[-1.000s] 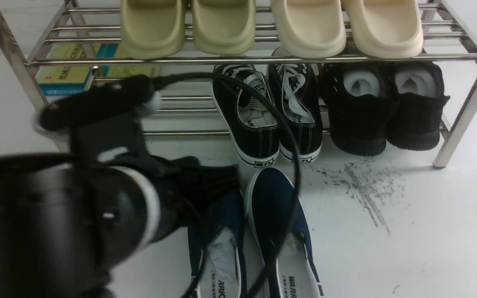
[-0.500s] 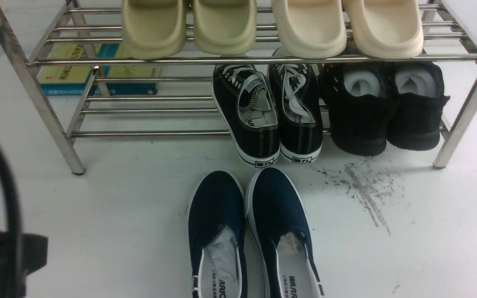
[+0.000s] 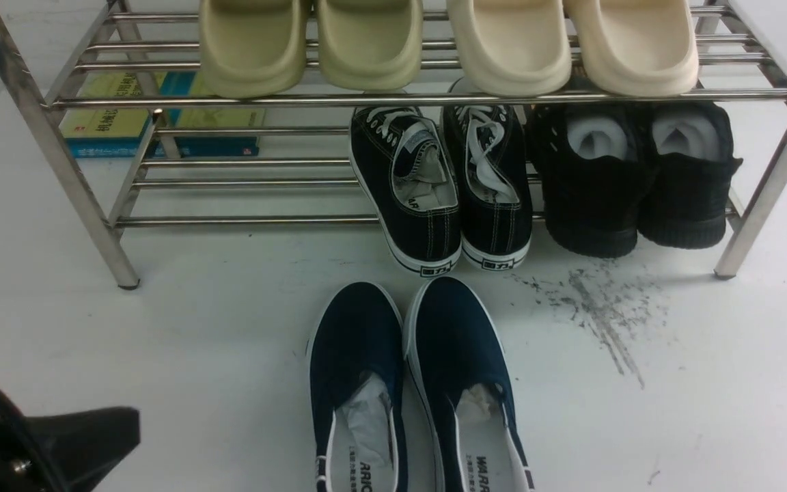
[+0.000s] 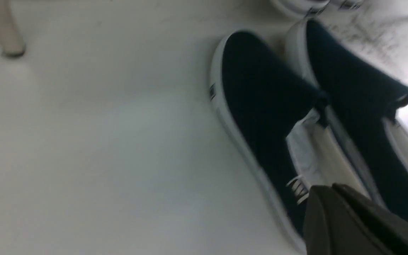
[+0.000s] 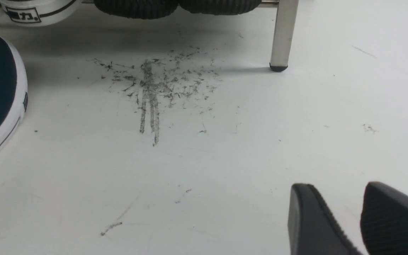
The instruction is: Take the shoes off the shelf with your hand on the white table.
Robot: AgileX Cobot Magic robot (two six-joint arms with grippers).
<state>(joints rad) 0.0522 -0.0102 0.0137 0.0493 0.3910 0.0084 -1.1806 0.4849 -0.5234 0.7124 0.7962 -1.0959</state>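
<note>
Navy shoes (image 3: 410,383) seen side by side on the white table (image 3: 708,383), in front of the shelf (image 3: 393,99) — off it; left gripper (image 4: 335,198) closed, empty, beside them; right gripper (image 5: 360,216) narrowly parted, nothing held.

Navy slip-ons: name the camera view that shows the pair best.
The front view: both navy slip-ons lie side by side on the white table, toes toward the shelf, only the heels cut off. The left wrist view shows them blurred and tilted; the right wrist view catches just one toe.
</note>
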